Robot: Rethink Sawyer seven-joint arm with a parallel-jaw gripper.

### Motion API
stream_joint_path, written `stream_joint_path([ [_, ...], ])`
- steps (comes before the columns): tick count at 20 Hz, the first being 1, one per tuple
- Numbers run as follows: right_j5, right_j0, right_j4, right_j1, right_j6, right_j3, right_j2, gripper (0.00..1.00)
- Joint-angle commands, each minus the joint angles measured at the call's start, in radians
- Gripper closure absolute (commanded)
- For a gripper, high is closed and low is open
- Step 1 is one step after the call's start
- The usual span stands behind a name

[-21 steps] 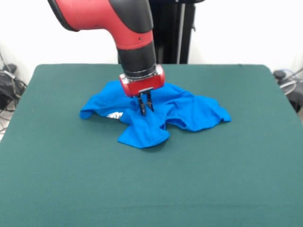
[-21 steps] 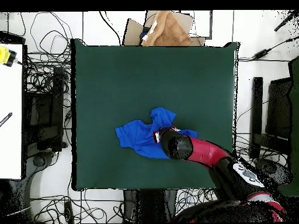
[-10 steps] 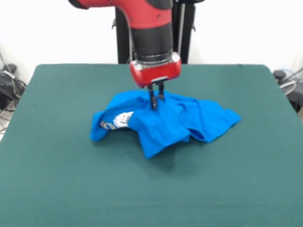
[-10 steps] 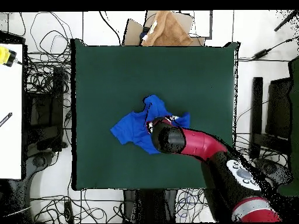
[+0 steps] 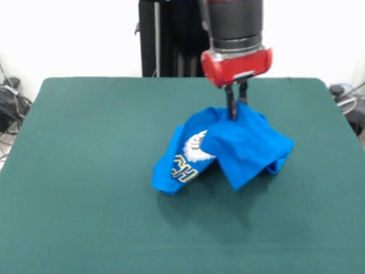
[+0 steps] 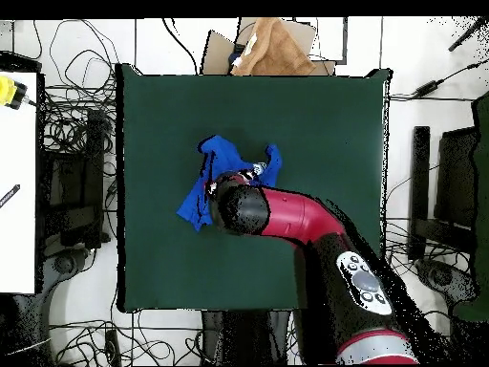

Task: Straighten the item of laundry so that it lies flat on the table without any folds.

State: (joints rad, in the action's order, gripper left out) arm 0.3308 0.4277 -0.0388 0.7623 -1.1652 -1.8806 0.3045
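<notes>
Pinching soft blue T-shirt (image 5: 245, 145) peak, gripper (image 5: 235, 112) clamped; cloth bunched on felt table (image 5: 85, 171).

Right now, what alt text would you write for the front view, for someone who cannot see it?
A red and black robot arm's gripper pinches a bright blue T-shirt by its top, fingers closed on the cloth. The shirt hangs bunched and folded, white lettering showing, its lower parts resting on a dark green table.
</notes>
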Motion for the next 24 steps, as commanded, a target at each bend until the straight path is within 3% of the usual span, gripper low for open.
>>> stream_joint_path([
  [1, 0.083, -0.012, 0.069, 0.017, -0.214, 0.037, 0.003, 1.00],
  [8, 0.037, 0.021, 0.062, 0.013, -0.192, -0.006, 0.017, 1.00],
  [13, 0.150, -0.056, 0.100, 0.176, -0.268, -0.050, -0.054, 1.00],
  [17, 0.327, -0.250, 0.089, 0.288, -0.420, 0.031, -0.206, 1.00],
  [19, 0.440, -0.308, 0.087, 0.313, -0.467, 0.096, -0.243, 1.00],
  [24, 0.716, -0.351, 0.081, 0.336, -0.495, 0.266, -0.249, 1.00],
])
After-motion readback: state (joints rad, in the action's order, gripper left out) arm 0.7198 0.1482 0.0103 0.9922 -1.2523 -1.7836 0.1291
